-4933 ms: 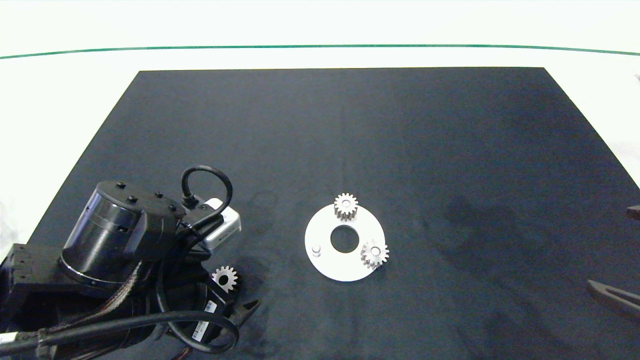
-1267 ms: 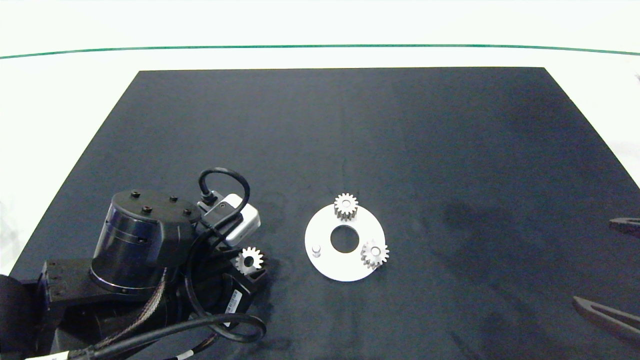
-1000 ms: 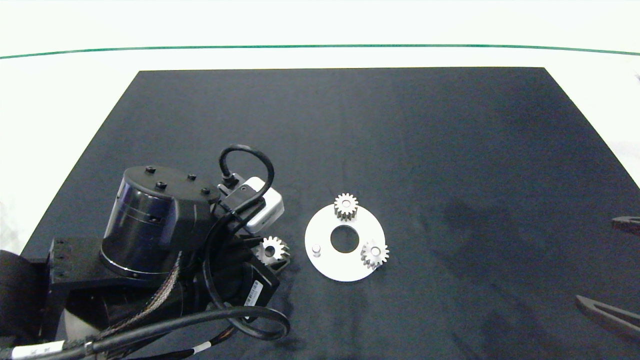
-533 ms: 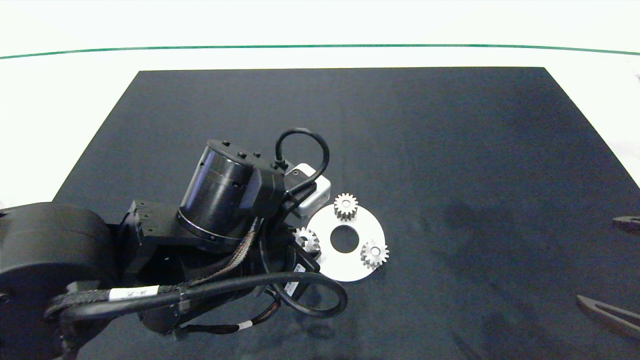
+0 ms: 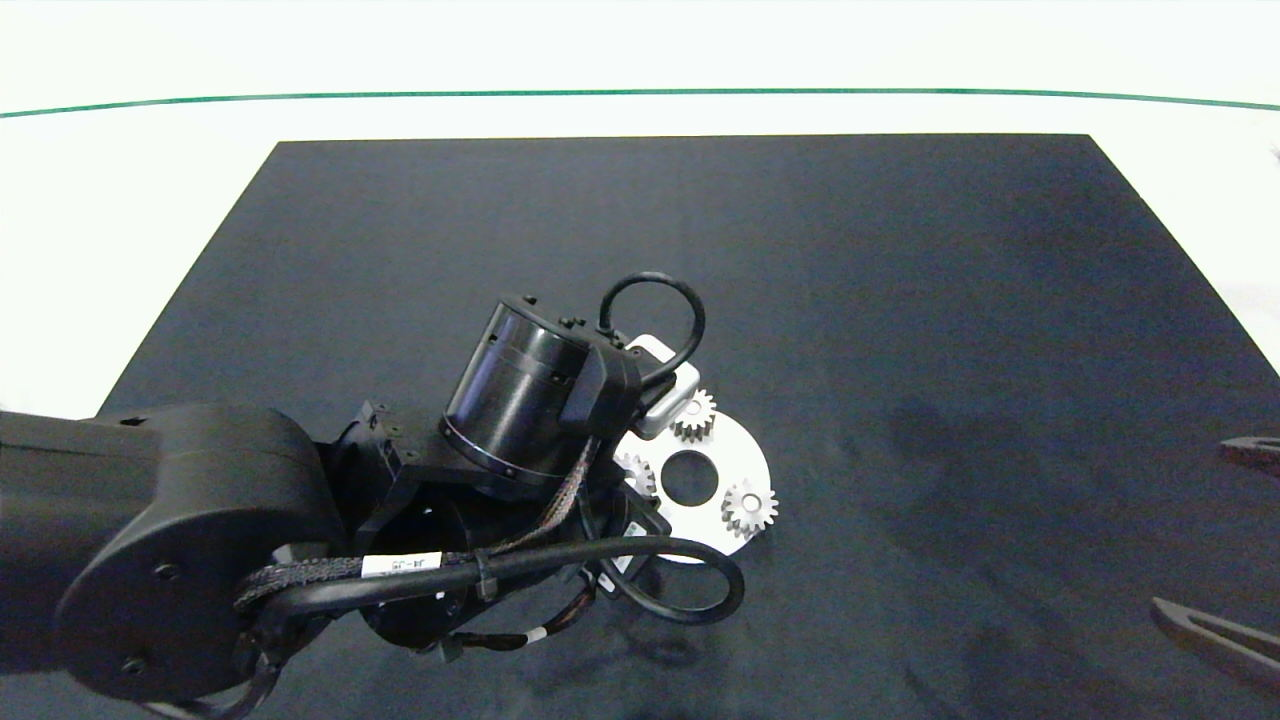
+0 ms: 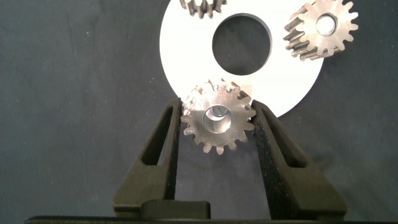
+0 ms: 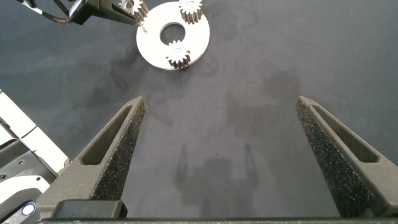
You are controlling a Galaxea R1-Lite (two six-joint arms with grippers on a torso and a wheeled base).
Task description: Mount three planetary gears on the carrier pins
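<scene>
Left gripper clamped on third gear over near edge of white disc, pin top visible in its bore, two gears seated on pins behind, right gripper parked wide open far right.

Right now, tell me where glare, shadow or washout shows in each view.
Head view: the white table is washed out, and the left arm hides most of the held planetary gear. Left wrist view: the carrier disc glares flat white. Right wrist view: faint finger shadows fall on the dark mat.
</scene>
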